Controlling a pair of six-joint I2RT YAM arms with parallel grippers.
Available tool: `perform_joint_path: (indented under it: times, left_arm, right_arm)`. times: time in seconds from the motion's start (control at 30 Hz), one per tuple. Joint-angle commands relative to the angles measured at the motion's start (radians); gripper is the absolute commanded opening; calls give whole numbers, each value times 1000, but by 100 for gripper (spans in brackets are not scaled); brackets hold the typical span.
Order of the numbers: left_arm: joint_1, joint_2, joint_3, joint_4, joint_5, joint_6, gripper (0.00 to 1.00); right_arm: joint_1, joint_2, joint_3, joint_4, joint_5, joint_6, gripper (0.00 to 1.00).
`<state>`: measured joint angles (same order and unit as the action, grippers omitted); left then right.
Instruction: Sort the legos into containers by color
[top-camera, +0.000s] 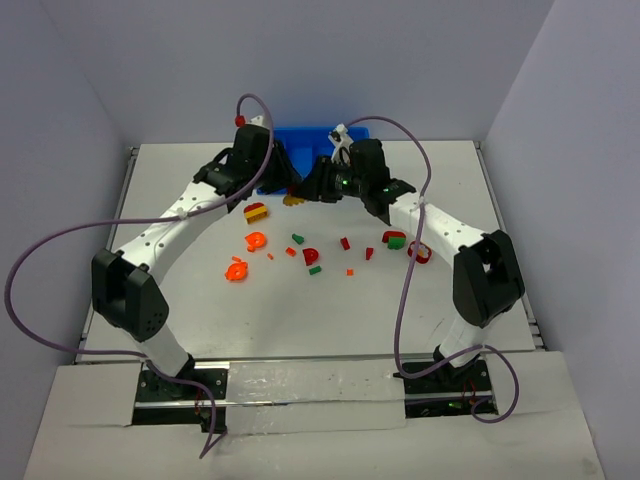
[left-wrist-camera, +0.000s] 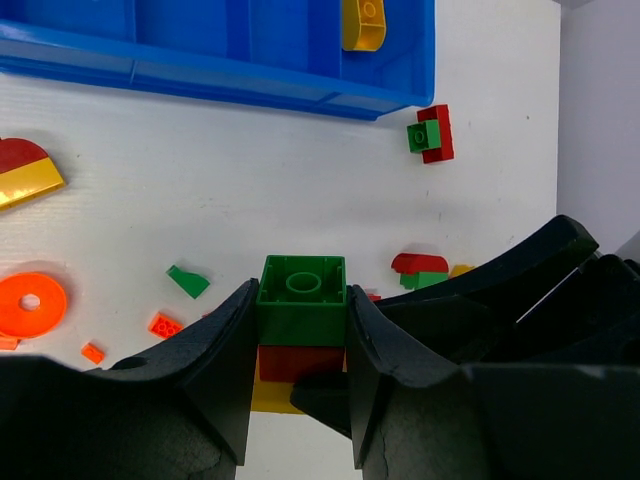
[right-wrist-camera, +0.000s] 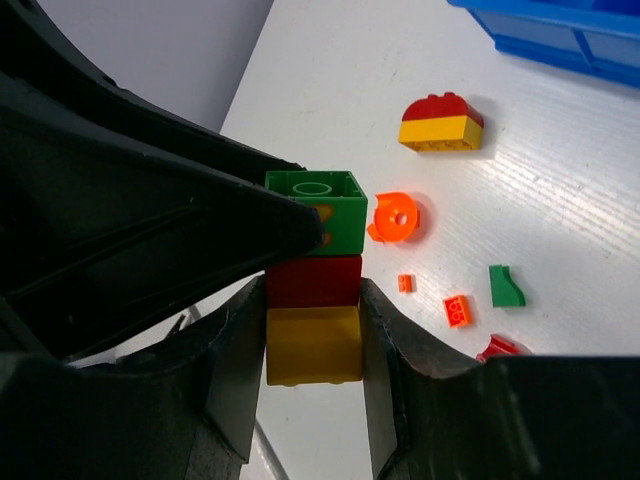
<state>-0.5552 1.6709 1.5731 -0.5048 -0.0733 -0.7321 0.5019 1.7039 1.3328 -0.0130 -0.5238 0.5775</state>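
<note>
Three bricks make up one stack (right-wrist-camera: 313, 290), clipped together: green brick (left-wrist-camera: 302, 295) at one end, red brick (right-wrist-camera: 313, 281) in the middle, yellow brick (right-wrist-camera: 314, 346) at the other. Both arms hold it off the tabletop (top-camera: 300, 320), just in front of the tray (left-wrist-camera: 200, 75). Left jaws are closed on the green brick, one finger each side. Right jaws are closed on the stack, pinching the red & yellow bricks.

Loose pcs, top view: approx a dozen on the tabletop, spread btwn the two arms on the near side of the tray. Among them:
- 1 red-over-yellow dome (right-wrist-camera: 441, 122)
- 1 orange ring (right-wrist-camera: 397, 217)
- 1 green wedge (right-wrist-camera: 505, 286)
- 2 tiny orange bits (right-wrist-camera: 458, 310) near the wedge
- 1 red-and-green pair (left-wrist-camera: 432, 133) just beside the tray's corner

1 yellow piece (left-wrist-camera: 362, 22) lies inside the tray, close to its end wall.

View diffs:
- Top view gives the whole spread, but the arms cover most of the tray and the stack is mostly hidden where the jaws meet.
- Left wrist view alone shows the piece in the tray and the pair by its corner.
- Right wrist view alone shows all three stack colours in full, w/ a left finger pressed across the green brick.
</note>
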Motion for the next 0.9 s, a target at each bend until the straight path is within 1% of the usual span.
perform_joint_path:
  times: [0.0,0.17,0.5,0.57,0.6,0.63,0.73,0.77,0.8,0.87]
  left_arm:
    - [54,11,68,47,-105,5,0]
    - [83,27,67,84,-102,23,0]
    - [98,24,39,128,-72,66,0]
    - [104,38,40,157,-52,116,0]
    - [102,64,59,163,-66,202,0]
    - [100,89,83,152,-90,221,0]
    - [107,227,206,73,-156,330,0]
    - [112,250,239,64,-165,366,0]
    - [115,303,258,45,-160,388,0]
    - [125,353,301,46,-125,446,0]
  right_arm:
    - [6,-53,-33,8,34,-41,0]
    - [7,-68,-60,3,34,-63,0]
    - [-10,-92,-103,-4,27,-89,0]
    - [-21,-101,-110,-10,28,-99,0]
    - [-33,-107,-113,-13,32,-104,0]
    - [-44,-110,-113,-14,34,-105,0]
    - [-99,-121,-113,-19,37,-115,0]
    - [-114,-125,-113,-19,36,-123,0]
    - [-122,-134,-113,-22,33,-137,0]
    - [-137,-147,-118,-28,32,-157,0]
